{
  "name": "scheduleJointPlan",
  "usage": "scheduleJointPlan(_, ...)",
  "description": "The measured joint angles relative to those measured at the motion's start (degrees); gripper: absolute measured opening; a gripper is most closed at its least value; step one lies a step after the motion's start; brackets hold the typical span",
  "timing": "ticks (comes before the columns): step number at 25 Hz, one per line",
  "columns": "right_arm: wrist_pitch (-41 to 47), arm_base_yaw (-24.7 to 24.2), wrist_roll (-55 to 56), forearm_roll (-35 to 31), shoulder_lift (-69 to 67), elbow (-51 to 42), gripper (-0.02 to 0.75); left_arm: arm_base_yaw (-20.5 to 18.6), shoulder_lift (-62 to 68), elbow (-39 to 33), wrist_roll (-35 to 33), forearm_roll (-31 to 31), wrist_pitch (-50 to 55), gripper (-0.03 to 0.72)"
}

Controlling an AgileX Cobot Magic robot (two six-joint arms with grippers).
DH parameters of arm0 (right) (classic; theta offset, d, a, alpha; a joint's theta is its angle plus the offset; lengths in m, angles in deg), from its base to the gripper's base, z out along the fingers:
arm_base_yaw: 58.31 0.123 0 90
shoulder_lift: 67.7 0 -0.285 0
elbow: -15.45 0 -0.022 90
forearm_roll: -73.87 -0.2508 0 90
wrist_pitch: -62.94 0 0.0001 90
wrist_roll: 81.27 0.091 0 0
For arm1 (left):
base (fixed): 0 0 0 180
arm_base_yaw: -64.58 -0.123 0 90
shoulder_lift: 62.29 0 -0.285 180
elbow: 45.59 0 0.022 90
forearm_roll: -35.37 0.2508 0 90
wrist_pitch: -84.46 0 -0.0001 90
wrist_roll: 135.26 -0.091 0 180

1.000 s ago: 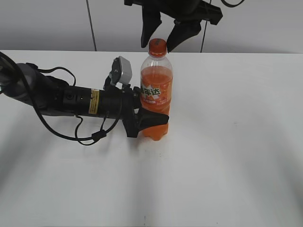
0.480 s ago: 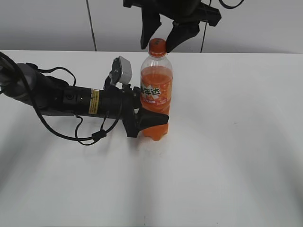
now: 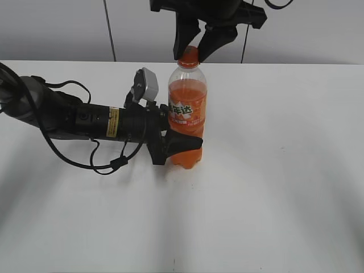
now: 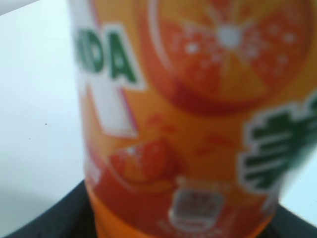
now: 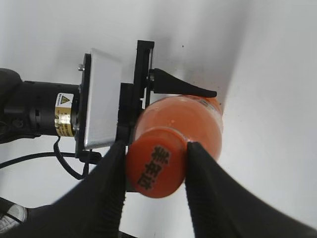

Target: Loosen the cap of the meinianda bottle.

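Note:
The meinianda bottle (image 3: pixel 187 114) stands upright on the white table (image 3: pixel 273 199), mostly full of orange soda. My left gripper (image 3: pixel 185 149) reaches in from the left and is shut on the bottle's ridged lower body. In the left wrist view the bottle's label (image 4: pixel 198 124) fills the frame, with dark jaw edges at the bottom corners. The orange cap (image 3: pixel 189 55) sits on top. My right gripper (image 3: pixel 190 48) comes down from above, and its black fingers (image 5: pixel 111 183) press the cap (image 5: pixel 156 161) on both sides.
The left arm (image 3: pixel 68 119) lies low across the table's left half, with loose black cables (image 3: pixel 108 165) beside it. A grey wall (image 3: pixel 57 28) rises behind the table's back edge. Bare tabletop spreads to the right and front of the bottle.
The right gripper's fingers, spread either side of the cap before, have closed in and now touch it. The bottle and left gripper have not moved.

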Motion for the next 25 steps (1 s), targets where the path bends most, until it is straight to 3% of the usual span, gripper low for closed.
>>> scheduleJointPlan(5,0.0,0.0,-6.6,0.0,0.0,0.0,0.279,0.0,0.0,0.0,0.0,0.0,0.0,0.408)
scheduleJointPlan(17,-0.1,0.0,-38.8,-0.5,0.0,0.1,0.27,0.0,0.0,0.0,-0.1,0.0,-0.2,0.408)
scheduleJointPlan(25,-0.1,0.0,-53.8,-0.5,0.0,0.1,0.269,0.0,0.0,0.0,-0.1,0.0,-0.2,0.408)
